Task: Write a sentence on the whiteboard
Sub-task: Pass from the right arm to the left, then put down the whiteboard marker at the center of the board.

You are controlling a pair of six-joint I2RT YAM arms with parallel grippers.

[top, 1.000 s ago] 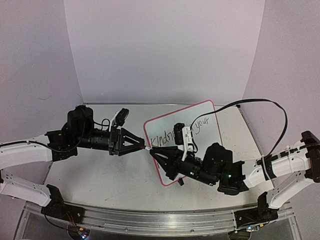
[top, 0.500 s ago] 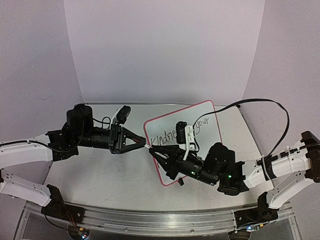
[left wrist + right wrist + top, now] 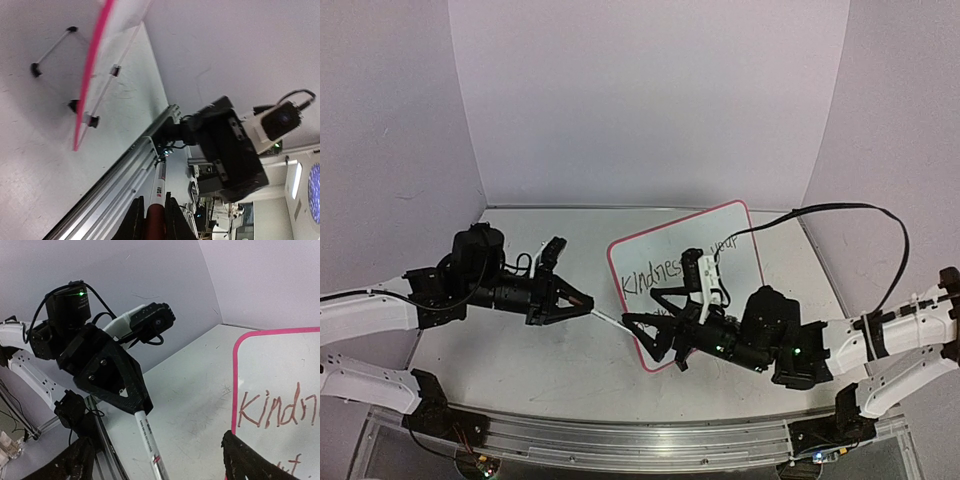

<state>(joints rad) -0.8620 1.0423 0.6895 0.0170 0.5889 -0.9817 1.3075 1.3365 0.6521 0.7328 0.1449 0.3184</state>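
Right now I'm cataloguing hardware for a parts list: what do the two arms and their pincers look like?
The left arm and right arm have white links and black joint housings. The left pincer and right pincer are black, tapering from a triangular frame, each with a camera on a white bracket. A black cable loops by the right arm, which shows green lights.

sentence [image 3: 655,276] partly hidden behind right arm [image 3: 770,335], whiteboard [image 3: 285,360] cut by edge

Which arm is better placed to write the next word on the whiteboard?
Left. The left tool is shut on the marker, which reaches toward the whiteboard; the right tool stands open, holding nothing.
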